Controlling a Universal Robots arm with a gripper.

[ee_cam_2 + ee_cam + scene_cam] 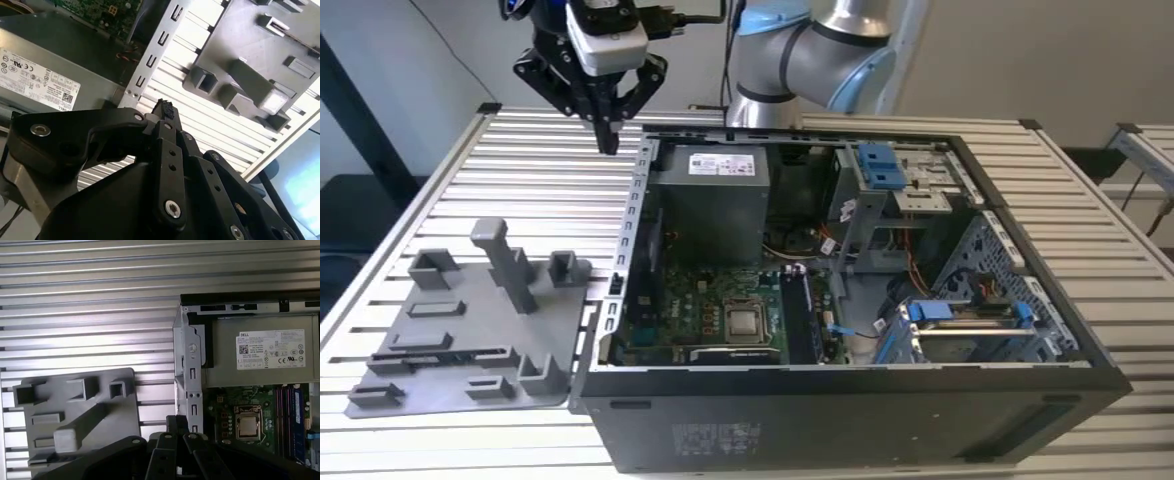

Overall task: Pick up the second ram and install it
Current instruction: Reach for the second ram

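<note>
Slatted table, tray in front of end effector

One open black metal computer tower case. One gray plastic tray with upright posts. One gray boxy metal power supply. One square silver processor. Two blue plastic drive brackets. One black two-finger gripper.
</note>
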